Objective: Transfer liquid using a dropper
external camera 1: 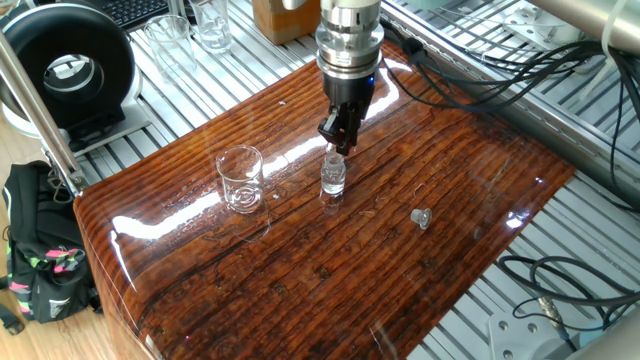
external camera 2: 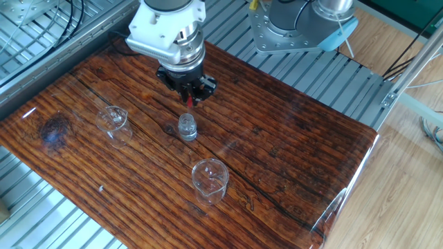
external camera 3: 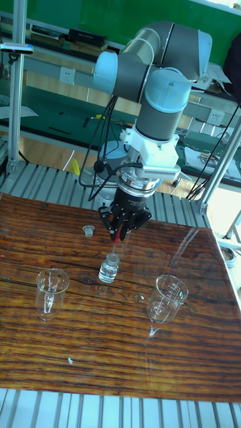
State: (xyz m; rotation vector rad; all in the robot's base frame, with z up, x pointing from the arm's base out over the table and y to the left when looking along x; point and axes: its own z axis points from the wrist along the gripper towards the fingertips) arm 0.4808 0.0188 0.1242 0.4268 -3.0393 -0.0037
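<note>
"What is the table (external camera 1: 420, 300) like?"

"It is dark, shiny wood with wavy lines, and bright light bounces off it. Three see-through glass things stand on it. A small bottle (external camera 1: 333, 178) is in the middle. A round cup (external camera 1: 240, 179) stands on one side of it and a cup with a pouring lip (external camera 2: 113, 123) on the other. A tiny cap (external camera 1: 421, 217) lies apart, near the table's edge."

"What is the gripper (external camera 3: 122, 231) doing?"

"Its two black fingers are pinched close around the dropper (external camera 3: 117, 239). It holds the dropper straight up and down by the red end. The dropper hangs right over the small bottle's mouth."

"Does the tip go into the bottle?"

"I think it just reaches the mouth, but the tube is clear and very thin, so I cannot be sure."

"Can you see the liquid?"

"Yes. Glass and liquid look almost the same here, but I can see it fills the small bottle to about its shoulder."
</note>
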